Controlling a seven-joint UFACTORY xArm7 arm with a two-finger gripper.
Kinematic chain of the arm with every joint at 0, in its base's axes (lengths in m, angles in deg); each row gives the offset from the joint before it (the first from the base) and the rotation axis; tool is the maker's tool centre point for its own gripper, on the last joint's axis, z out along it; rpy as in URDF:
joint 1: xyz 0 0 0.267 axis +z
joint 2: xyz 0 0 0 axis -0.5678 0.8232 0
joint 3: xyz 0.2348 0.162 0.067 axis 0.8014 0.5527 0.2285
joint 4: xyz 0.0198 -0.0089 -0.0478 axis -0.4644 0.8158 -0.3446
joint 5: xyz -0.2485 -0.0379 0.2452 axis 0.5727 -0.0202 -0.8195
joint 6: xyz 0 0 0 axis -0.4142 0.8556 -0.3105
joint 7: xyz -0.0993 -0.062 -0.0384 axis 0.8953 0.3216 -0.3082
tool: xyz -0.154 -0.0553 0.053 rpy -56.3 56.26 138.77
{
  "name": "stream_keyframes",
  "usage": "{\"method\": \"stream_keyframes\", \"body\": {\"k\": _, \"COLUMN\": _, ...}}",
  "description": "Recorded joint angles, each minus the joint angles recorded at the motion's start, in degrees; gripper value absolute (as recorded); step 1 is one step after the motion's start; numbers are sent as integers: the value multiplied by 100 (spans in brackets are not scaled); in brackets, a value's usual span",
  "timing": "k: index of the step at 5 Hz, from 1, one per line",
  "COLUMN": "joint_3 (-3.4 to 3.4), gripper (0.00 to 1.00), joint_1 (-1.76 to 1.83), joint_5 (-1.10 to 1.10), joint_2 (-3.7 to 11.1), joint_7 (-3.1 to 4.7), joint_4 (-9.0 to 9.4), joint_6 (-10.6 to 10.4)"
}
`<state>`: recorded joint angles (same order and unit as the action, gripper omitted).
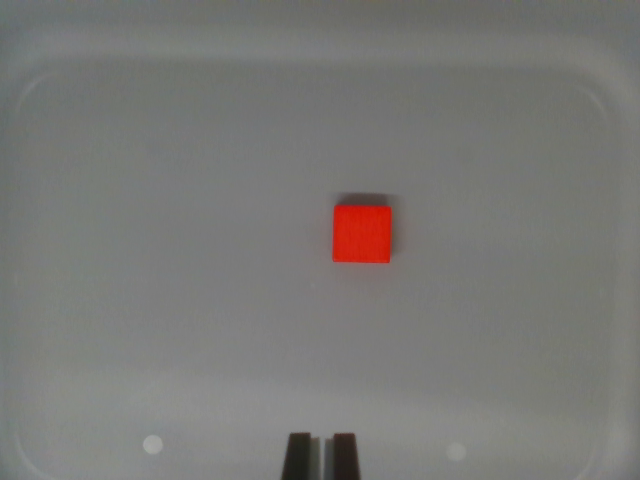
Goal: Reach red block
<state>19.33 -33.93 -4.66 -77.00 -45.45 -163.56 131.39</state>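
— Where is the red block (362, 233) from where you look?

— It lies flat on the floor of a pale grey tray (120, 250), a little to the wrist view's right of centre and somewhat above the middle; one square face is turned up at me, its edges nearly square to the frame; a thin dark shadow sits along its top edge; nothing touches it.

— And your gripper?

— My gripper (321, 455) shows only as two dark fingertips at the bottom edge, standing side by side with a narrow pale slit between them; so the jaws are drawn almost together and grip nothing; the block is well apart from them, higher in the frame and slightly to the wrist view's right of their line.

— Anything else in the tray?

— Its rounded rim curves round the corners of the view; two small pale spots (152, 444) mark the floor near the bottom, one on either side of my fingertips.
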Motion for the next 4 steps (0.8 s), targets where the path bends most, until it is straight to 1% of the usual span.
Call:
{"method": "stream_keyframes", "body": {"k": 1, "joint_3": 0, "gripper": 0, "joint_1": 0, "joint_5": 0, "joint_2": 0, "joint_7": 0, "joint_4": 0, "joint_6": 0}}
{"method": "stream_keyframes", "body": {"k": 2, "joint_3": 0, "gripper": 0, "joint_1": -4, "joint_5": -2, "joint_2": 32, "joint_7": 7, "joint_4": 33, "joint_6": -65}}
{"method": "stream_keyframes", "body": {"k": 3, "joint_3": 0, "gripper": 0, "joint_1": -4, "joint_5": -2, "joint_2": 32, "joint_7": 7, "joint_4": 33, "joint_6": -65}}
{"method": "stream_keyframes", "body": {"k": 4, "joint_3": 0, "gripper": 0, "joint_1": -11, "joint_5": -6, "joint_2": 82, "joint_7": 18, "joint_4": 83, "joint_6": -165}}
